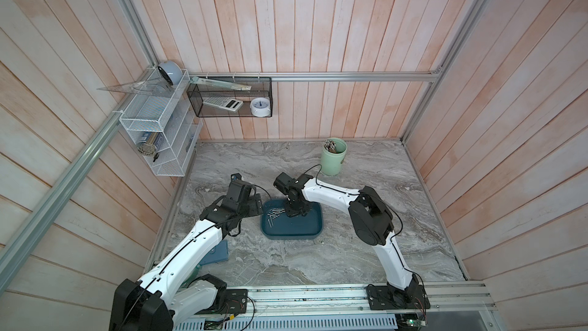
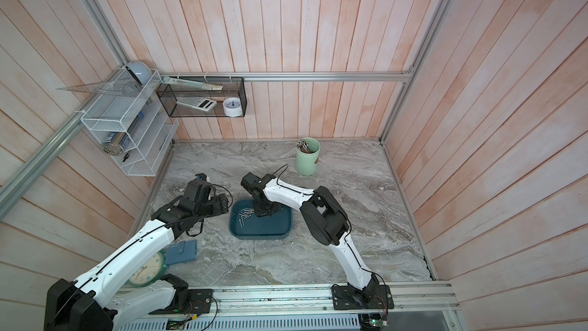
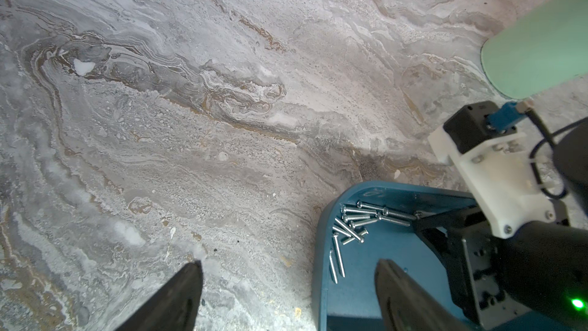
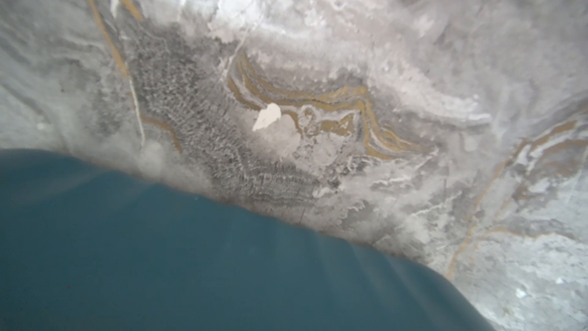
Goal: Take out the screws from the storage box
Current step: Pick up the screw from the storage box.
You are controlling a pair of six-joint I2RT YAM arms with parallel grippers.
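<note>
Left wrist view, left hand (image 3: 289,262) spread, right hand (image 3: 420,222) pressed together in storage box (image 3: 381,246)

Pale green cup (image 1: 333,156): upright on marble tabletop (image 1: 350,249), holding sticks (image 1: 329,145). Black mesh basket (image 1: 222,95): wall-mounted, left of cup. Blue item (image 2: 180,251), possibly a wallet: well apart from cup.

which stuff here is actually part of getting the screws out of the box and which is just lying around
For the job:
- screws, bunched near one corner of the box
- storage box

Just lying about:
- pale green cup of sticks
- calculator and small white clock in the black mesh basket
- blue wallet
- green-rimmed clock
- white wire rack
</note>
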